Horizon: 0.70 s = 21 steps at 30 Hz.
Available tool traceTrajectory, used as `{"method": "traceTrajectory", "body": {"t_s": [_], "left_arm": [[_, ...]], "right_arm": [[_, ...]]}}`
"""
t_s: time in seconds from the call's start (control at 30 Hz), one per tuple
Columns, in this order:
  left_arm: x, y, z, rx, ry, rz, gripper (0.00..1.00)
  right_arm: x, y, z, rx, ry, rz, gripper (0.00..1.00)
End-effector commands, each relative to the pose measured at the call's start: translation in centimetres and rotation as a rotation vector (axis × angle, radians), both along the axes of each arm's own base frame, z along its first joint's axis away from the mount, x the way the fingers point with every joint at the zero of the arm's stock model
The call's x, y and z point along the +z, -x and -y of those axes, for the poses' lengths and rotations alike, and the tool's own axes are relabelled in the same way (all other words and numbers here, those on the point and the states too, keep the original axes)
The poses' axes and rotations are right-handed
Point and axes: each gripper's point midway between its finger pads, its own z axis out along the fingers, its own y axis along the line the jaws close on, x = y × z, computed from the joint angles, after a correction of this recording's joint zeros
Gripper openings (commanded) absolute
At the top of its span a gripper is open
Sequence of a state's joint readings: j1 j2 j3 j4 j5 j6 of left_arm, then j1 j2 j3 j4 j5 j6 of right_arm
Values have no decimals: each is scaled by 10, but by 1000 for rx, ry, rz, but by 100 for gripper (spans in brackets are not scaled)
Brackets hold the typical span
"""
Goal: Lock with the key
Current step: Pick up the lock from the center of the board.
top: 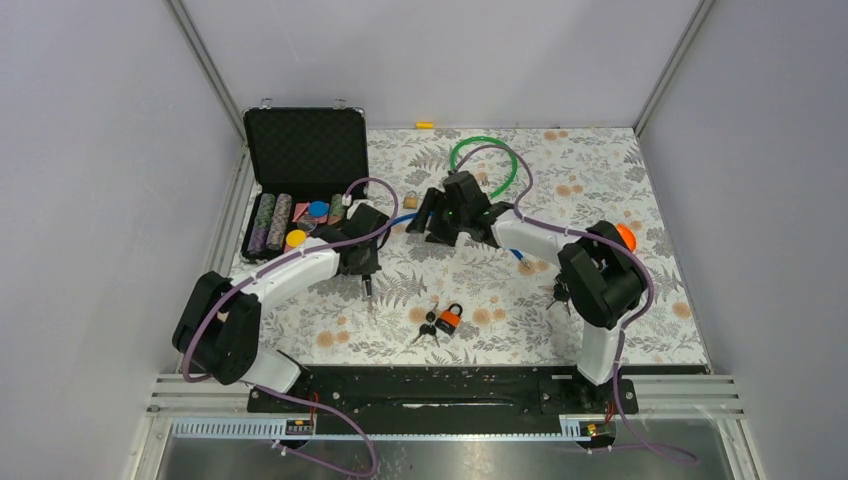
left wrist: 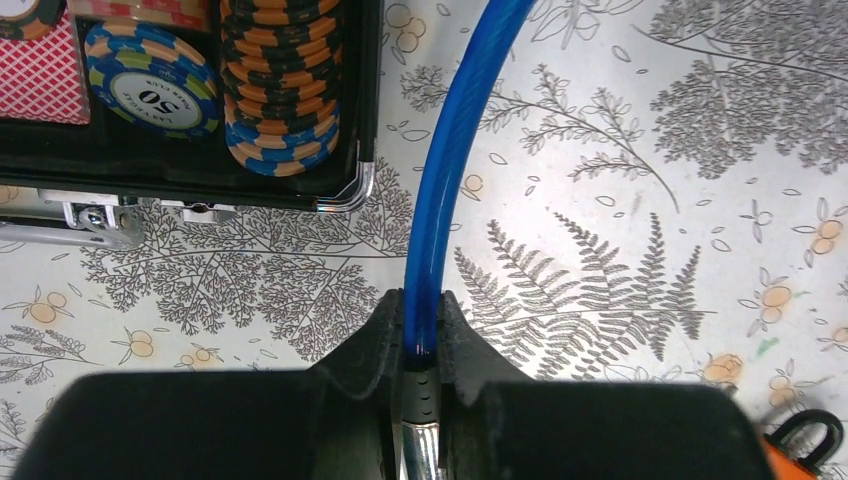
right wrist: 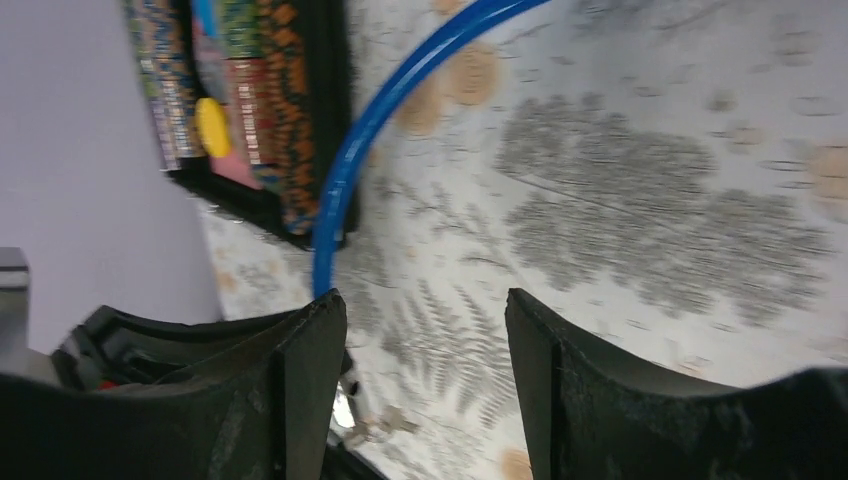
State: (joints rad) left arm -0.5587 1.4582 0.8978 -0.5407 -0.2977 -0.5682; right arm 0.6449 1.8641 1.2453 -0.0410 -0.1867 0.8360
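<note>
**Padlock (top: 449,321) lies free on the table, blue cable's end pinched in my left gripper**

From my seat, the floral table (top: 600,170) fills the top view. At its far left corner I see the black case (top: 305,150) standing open, with poker chips (top: 272,222) racked in its near half. A green cable (top: 480,143) loops near the far edge. A blue cable (left wrist: 450,150) curves across the mat from beside the case and passes under the right arm.

My left gripper (left wrist: 421,300) hangs just off the case's near right corner. Its jaws are pressed together on the blue cable's end, of which I can make out a black dotted collar and a silver tip between the pads. My right gripper (right wrist: 425,310) hovers over the middle of the table with its fingers well apart and only mat between them.

The orange padlock lies near the front middle of the table, between the two arms, and neither gripper is touching it. A small bunch of keys (top: 428,327) lies just beside it on the left. A brass padlock (top: 411,200) sits farther back, just beside the right gripper.
</note>
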Motion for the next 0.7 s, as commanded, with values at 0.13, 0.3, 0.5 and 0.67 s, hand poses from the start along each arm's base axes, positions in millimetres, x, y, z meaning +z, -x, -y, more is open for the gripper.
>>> {"method": "traceTrajectory", "body": {"t_s": [0.13,0.3,0.5,0.67], "left_arm": [[50,-14,23,-59,95,81,0],[60,-9,23,-89,106,84,0],[72,-2,28,-120,148,90,0],[81,1,29,-130,169,105,0]], "right_arm": [[23,-4,-90,-79,-324,-170,66],[11,-11,-100,-85,-325,-186,66],[-2,-17,-115,-100,-384,-244,64],[0,-20,-122,-108,-450,-260,51]]}}
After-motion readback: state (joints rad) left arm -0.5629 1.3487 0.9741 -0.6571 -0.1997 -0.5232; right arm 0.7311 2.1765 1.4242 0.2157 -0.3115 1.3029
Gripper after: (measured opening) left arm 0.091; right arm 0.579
